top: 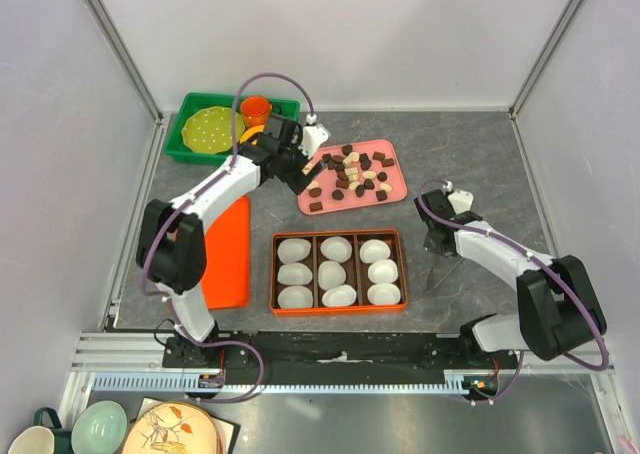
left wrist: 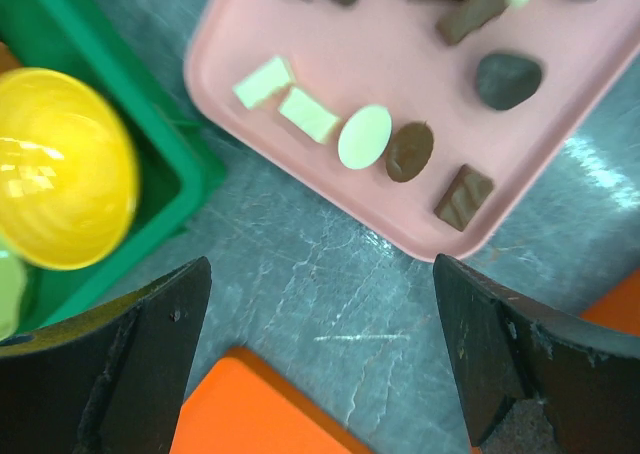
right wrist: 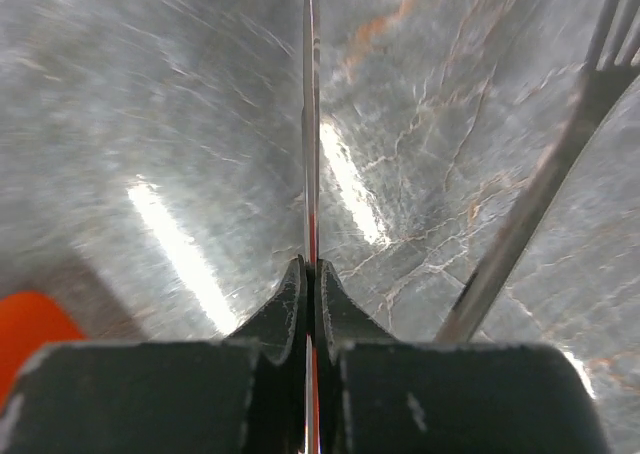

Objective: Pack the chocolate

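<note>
The chocolate (top: 350, 174) lies as several dark brown, reddish and cream pieces on a pink tray (top: 390, 189) at the back centre. In the left wrist view, cream and brown chocolate pieces (left wrist: 364, 136) sit near the corner of the pink tray (left wrist: 300, 54). My left gripper (top: 300, 169) hovers at that corner, open, with only bare table between its fingers (left wrist: 320, 354). My right gripper (top: 440, 242) is low over the table at the right. It is shut (right wrist: 311, 274) on a thin flat metal utensil (right wrist: 310, 124) seen edge-on.
An orange box (top: 338, 236) holding white paper cups sits at the centre. Its orange lid (top: 228, 254) lies to the left. A green bin (top: 185, 152) at the back left holds a yellow bowl (left wrist: 60, 169) and an orange cup (top: 256, 108). A fork (right wrist: 530, 214) lies beside my right gripper.
</note>
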`<state>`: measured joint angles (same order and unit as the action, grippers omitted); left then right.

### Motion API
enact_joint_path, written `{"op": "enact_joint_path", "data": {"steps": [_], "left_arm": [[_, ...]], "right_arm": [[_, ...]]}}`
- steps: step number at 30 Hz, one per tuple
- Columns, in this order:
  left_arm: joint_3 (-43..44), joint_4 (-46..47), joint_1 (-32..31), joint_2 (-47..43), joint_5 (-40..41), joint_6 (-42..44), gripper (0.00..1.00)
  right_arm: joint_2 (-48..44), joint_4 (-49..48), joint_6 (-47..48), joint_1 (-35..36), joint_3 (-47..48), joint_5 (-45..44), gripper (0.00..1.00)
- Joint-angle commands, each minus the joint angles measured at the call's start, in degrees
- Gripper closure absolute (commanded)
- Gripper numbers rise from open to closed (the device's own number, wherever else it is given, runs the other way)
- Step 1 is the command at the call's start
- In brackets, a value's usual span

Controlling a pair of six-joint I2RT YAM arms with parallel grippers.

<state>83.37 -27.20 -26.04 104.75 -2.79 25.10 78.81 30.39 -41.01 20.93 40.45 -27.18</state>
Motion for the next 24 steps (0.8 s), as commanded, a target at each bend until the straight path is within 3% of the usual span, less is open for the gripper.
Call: {"op": "enact_joint_path", "data": {"steps": [1, 5, 13, 17, 24], "left_arm": [[2.1, -4.2, 0.3, -8.7, -3.7, -4.5, 0.01], [1.3, -7.8, 0.9, -13.3, -7.0, -6.0, 0.01], [-2.8, -12.3, 7.4, -23.7, -18.6, -4.6, 0.04], [-7.3, -13.5, 9.3, -29.2, -25.6, -1.8, 0.01], [-15.5, -16.1, 9.3, -41.5, -30.4, 4.2, 0.01]], "right_arm": [[-5.0, 4.9, 3.1, 2.4, 7.2, -4.8, 1.00], [-8.0, 7.7, 8.0, 6.6, 14.0, -8.4, 1.00], [-4.4, 10.7, 24.1, 19.4, 31.4, 5.3, 1.00], [-1.2, 11.5, 30.7, 27.5, 35.8, 7.9, 1.00], [2.8, 10.9, 37.4, 39.1, 39.5, 10.9, 1.00]]}}
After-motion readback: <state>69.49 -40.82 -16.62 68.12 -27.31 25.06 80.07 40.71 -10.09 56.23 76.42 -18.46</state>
